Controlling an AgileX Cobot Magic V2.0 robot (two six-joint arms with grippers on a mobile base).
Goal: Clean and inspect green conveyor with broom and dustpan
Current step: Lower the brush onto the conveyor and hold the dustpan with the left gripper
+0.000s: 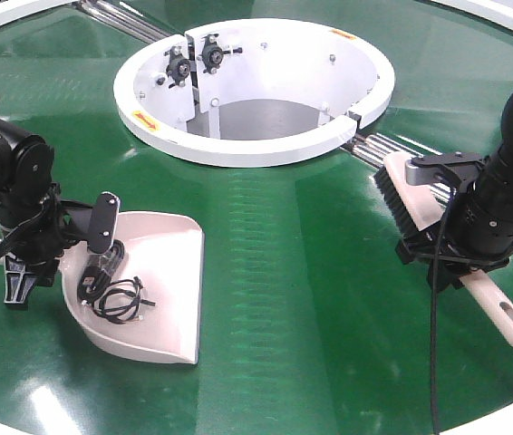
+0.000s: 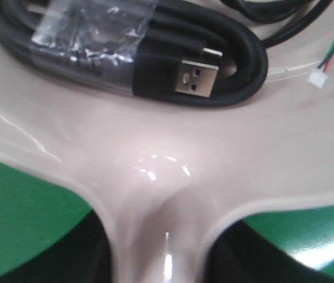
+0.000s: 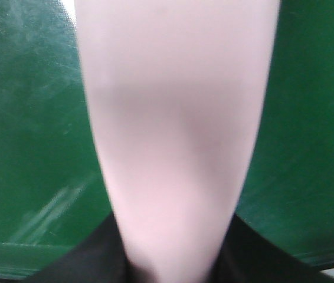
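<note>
Belt: green conveyor curves round a white hub ring; silver rollers show at the seam on the right.
Dustpan: the dustpan lies flat on the belt, front-left, open mouth facing right.
In pan: coiled black USB cable, partly in a clear bag, plus thin loose wires beside it.
L claw: left gripper closed tight on the pan's handle, approx. where it meets the scoop; dark fingers press both sides.
Broom: the broom is tilted on the right, bristles by the rollers, slotted handle end pointing front-right.
R claw: right gripper clamped round the broom handle, mid-length.
</note>
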